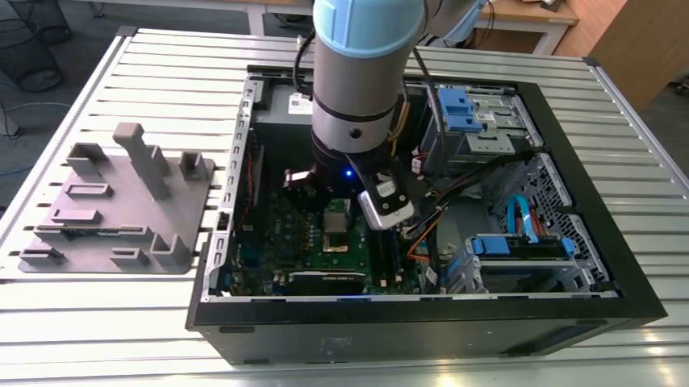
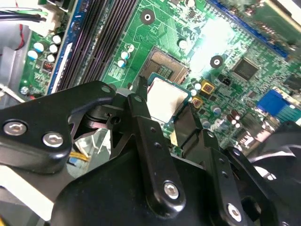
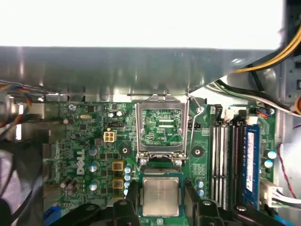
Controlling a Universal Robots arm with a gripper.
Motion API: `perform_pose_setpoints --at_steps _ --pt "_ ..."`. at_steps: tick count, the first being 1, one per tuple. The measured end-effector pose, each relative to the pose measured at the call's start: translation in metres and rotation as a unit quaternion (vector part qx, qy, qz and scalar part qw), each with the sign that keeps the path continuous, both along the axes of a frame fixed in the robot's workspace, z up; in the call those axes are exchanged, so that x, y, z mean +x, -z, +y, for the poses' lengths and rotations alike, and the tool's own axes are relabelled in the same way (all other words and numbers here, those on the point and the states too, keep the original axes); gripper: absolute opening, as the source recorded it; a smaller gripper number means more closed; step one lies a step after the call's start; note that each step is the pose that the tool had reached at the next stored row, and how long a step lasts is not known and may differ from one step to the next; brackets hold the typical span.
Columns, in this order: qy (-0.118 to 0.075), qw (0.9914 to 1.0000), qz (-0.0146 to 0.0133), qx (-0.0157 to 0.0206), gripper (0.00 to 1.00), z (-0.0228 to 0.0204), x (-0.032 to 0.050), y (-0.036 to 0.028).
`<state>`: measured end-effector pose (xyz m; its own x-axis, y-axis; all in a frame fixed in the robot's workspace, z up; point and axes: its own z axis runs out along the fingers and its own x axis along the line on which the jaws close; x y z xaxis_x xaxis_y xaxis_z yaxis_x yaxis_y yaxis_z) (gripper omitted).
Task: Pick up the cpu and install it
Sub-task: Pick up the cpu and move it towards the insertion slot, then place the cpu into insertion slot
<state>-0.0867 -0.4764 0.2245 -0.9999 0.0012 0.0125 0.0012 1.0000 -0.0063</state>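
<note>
The cpu [image 3: 161, 196] is a small square chip with a pale silvery top, and my gripper [image 3: 161, 186] is shut on it, one black finger [image 3: 133, 193] on each side. It hangs just over the green motherboard [image 3: 84, 141], right beside the metal-framed socket [image 3: 162, 126], whose load plate stands open. In the second wrist view the cpu [image 2: 165, 96] sits between the black fingers [image 2: 137, 101], overlapping the edge of the bare socket [image 2: 165, 65]. In the exterior view my gripper [image 1: 339, 211] reaches down inside the open computer case [image 1: 431, 322].
Memory slots [image 3: 225, 160] run alongside the socket. Bundled cables [image 1: 453, 193] and blue drive bays [image 1: 517, 246] fill the case toward the exterior view's right. A grey plastic holder block [image 1: 119, 201] lies on the slatted table [image 1: 129, 322] at the exterior view's left.
</note>
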Motion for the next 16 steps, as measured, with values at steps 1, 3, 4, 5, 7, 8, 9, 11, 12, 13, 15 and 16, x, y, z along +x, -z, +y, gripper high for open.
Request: perform_pose_setpoints --at_steps 1,3,4,5,7,8,9,11,12,13,15,16 --pt "0.0 1.0 0.0001 -0.0001 0.47 0.0 0.0 -0.0033" --pt "0.0 1.0 0.0 0.0 0.47 0.0 0.0 -0.0061" --pt "0.0 1.0 0.0 0.0001 0.47 0.0 0.0 -0.0061" --pt "0.0 1.0 0.0 0.0001 0.47 0.0 0.0 -0.0061" --pt "0.0 1.0 0.0 0.0008 0.47 0.0 0.0 -0.0062" --pt "0.0 1.0 0.0 0.0009 0.47 0.0 0.0 -0.0062" --pt "0.0 1.0 0.0 0.0009 0.47 0.0 0.0 -0.0062" --pt "0.0 1.0 0.0 0.001 0.47 0.0 0.0 -0.0062" --pt "0.0 1.0 0.0 0.0009 0.47 0.0 0.0 -0.0062" --pt "0.0 1.0 0.0 0.001 0.47 0.0 0.0 -0.0062" --pt "0.0 1.0 0.0 0.001 0.47 -0.0001 0.0 -0.006" --pt "0.0 1.0 0.0 0.0011 0.47 -0.0003 0.0 -0.0054"
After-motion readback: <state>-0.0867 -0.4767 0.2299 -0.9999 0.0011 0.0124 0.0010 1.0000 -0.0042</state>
